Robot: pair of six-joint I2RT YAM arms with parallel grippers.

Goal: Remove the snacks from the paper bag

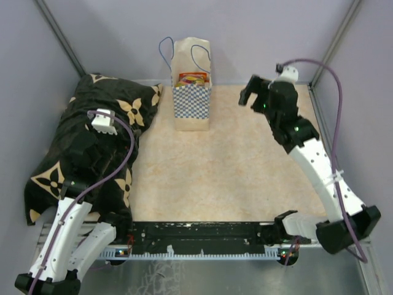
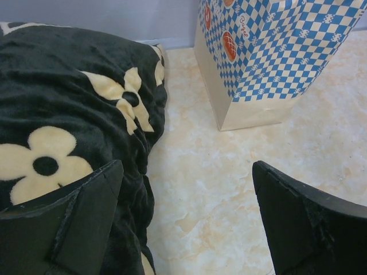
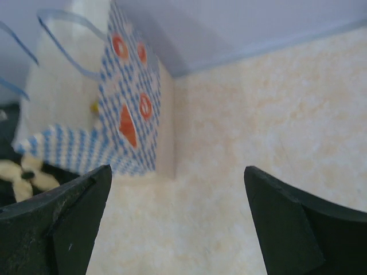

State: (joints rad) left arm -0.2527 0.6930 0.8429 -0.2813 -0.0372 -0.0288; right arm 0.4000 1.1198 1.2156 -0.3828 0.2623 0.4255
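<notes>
The paper bag [image 1: 191, 92] stands upright at the back of the table, cream with a blue-white checkered band and thin blue cord handles. Orange and yellow snacks [image 1: 192, 78] peek out of its open top. The left wrist view shows the bag's [image 2: 269, 57] lower band with orange stickers; the right wrist view shows the bag [image 3: 123, 123] from its right side. My left gripper [image 1: 126, 123] hovers open over the cushion's edge, well left of the bag, holding nothing. My right gripper [image 1: 249, 95] is open and empty, raised to the bag's right.
A black cushion [image 1: 80, 141] with cream flower patterns fills the table's left side and stops short of the bag's left base. Purple walls enclose the back and sides. The beige marbled tabletop [image 1: 233, 172] spreads between the arms.
</notes>
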